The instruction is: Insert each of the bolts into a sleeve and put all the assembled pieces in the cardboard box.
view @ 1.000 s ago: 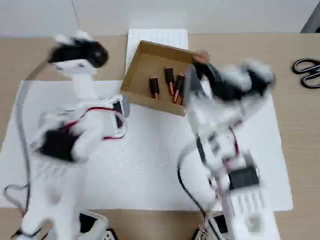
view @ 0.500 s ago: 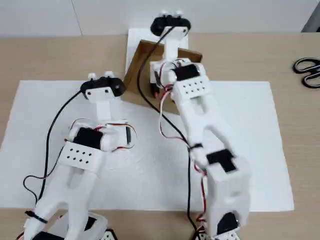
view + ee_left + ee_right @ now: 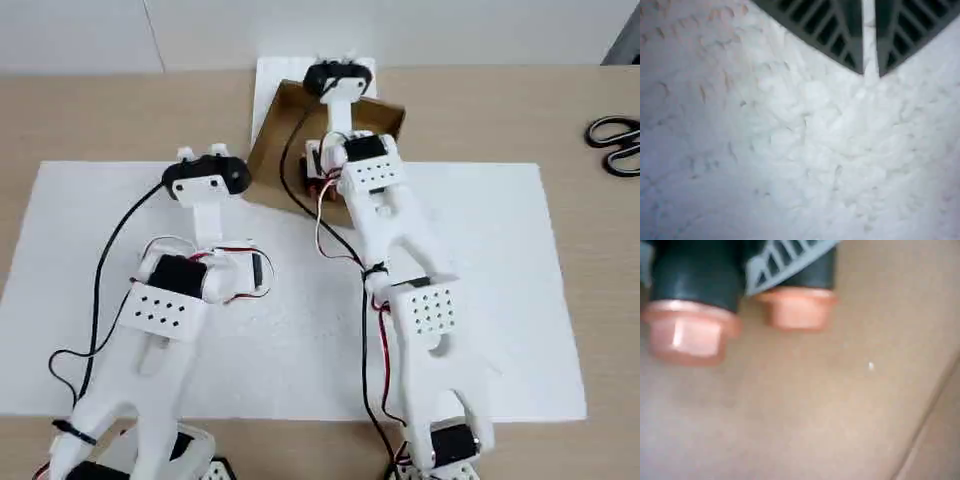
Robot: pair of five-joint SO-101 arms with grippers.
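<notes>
The cardboard box (image 3: 262, 150) stands at the back middle of the table. My right gripper (image 3: 335, 110) hangs down inside it, with the arm covering most of the box. In the right wrist view two assembled pieces lie side by side on the box floor (image 3: 815, 405). Each is a black sleeve with a copper bolt head: one (image 3: 687, 315) lies between my right gripper's fingers, while the right finger crosses the other (image 3: 797, 302). My left gripper (image 3: 207, 190) is shut and holds nothing, just above the white sheet (image 3: 790, 150), left of the box.
The white foam sheet (image 3: 500, 250) covers the middle of the wooden table. Scissors (image 3: 615, 140) lie at the far right edge. A white paper (image 3: 280, 75) sticks out behind the box. Cables run along both arms.
Both arms swung from blurred, drawn-back poses to where they are. The right arm went over the box and now hides the pieces seen inside it. The left gripper came down over the sheet.
</notes>
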